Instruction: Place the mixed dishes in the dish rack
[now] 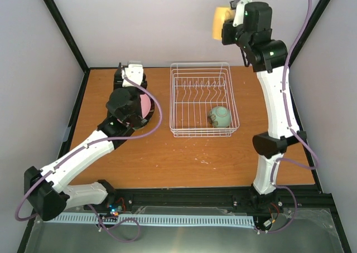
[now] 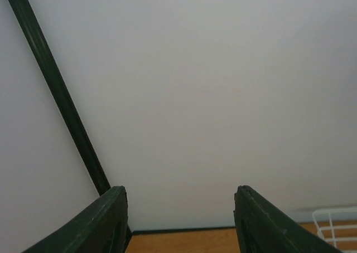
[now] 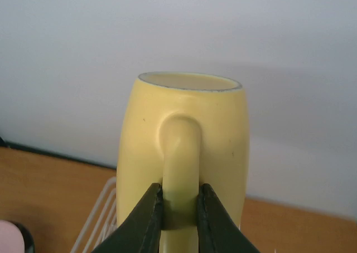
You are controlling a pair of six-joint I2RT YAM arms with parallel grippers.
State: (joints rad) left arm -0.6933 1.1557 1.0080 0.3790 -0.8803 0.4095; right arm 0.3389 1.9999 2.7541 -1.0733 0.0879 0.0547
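R gripper (image 3: 179,211) is clamping narrowly on the handle of the pale yellow mug (image 3: 187,130). Its fingers are pinching the handle loop from both sides, so the mug body is hanging free ahead of the jaws w/ its rim pointing up. The mug is being held high in the air, above and beyond the far-right corner of the dish rack (image 1: 201,135), touching nothing. The height is prob. giving clearance over the rack's wire walls. Inside the rack, the mint green bowl (image 1: 220,117) is lying in the near-right corner, leaving the plate slots unoccupied. L gripper (image 2: 181,219) is standing half open w/ nothing between its fingers, pointing at the wall left of the rack and carrying no load. The pink plate (image 1: 146,105) is lying on the table (image 1: 195,164) just left of the rack, partly hidden under the L arm. Next step, as judged: lowering the mug onto open rack floor, apart from the bowl.
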